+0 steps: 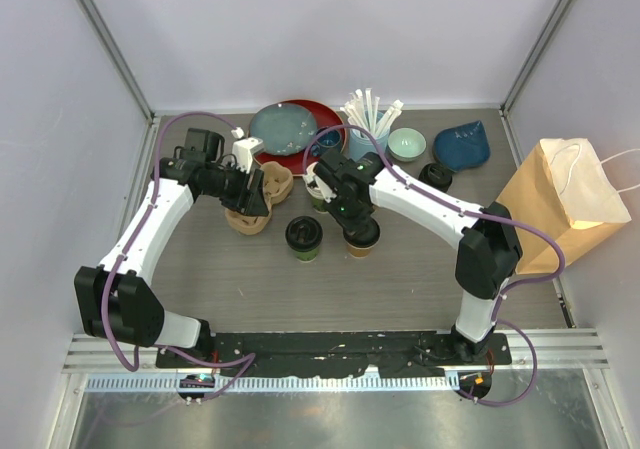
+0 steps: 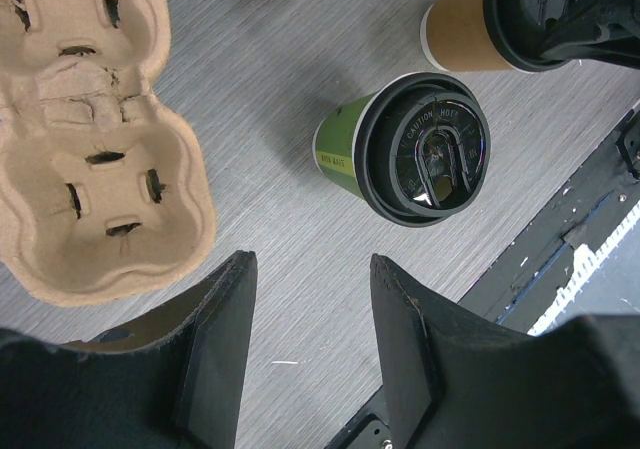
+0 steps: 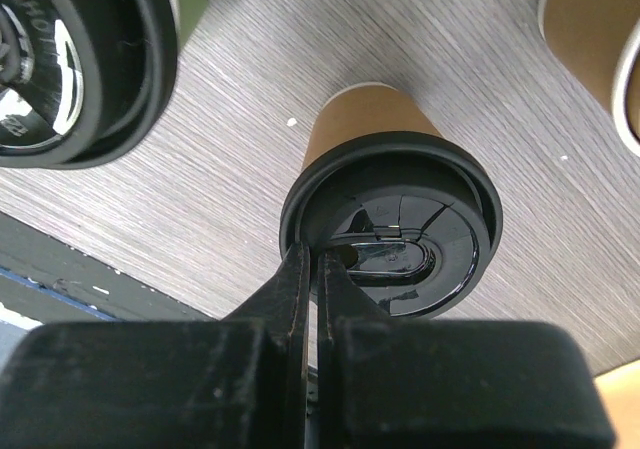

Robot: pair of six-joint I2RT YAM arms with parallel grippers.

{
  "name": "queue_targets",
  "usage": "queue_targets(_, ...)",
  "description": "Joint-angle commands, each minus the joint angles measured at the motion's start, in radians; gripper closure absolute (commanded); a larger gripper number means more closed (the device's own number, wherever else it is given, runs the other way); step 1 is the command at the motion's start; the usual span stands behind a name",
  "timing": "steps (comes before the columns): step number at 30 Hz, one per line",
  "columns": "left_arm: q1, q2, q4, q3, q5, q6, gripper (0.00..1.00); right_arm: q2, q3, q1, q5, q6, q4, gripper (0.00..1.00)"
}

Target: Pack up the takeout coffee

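Right gripper point(image 3: 318, 266): fingers pressed shut, nothing between them; tips down at the rim of the black lid point(image 3: 400, 219) on the brown cup point(image 3: 372, 129), maybe touching it, hard to tell.
Brown cup: stands upright on the table point(image 3: 500, 89), right under the right gripper.
Left gripper point(image 2: 310, 269): fingers half open, holds nothing; hangs over bare table between the cup carrier point(image 2: 100, 159) and the green cup point(image 2: 342, 147).
Green cup: stands upright on the table with its round black top point(image 2: 425, 149) on, just beside the brown cup, not touching.
Cup carrier: lies on the table near the green cup, apart from it.
Paper bag point(image 1: 560, 204): stands at the right side of the table, well apart from both cups.
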Motion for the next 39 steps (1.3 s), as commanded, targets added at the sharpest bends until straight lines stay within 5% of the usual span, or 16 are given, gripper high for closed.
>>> queue_targets(1, 0.006, -0.022, 0.007, 0.011, 0.023, 0.014, 0.47, -0.032, 0.05, 0.004, 0.063, 0.001, -0.042, 0.99)
queue_targets(39, 0.008, -0.026, 0.002, 0.013, 0.021, 0.02, 0.47, -0.087, -0.091, -0.032, -0.072, -0.021, 0.05, 0.99)
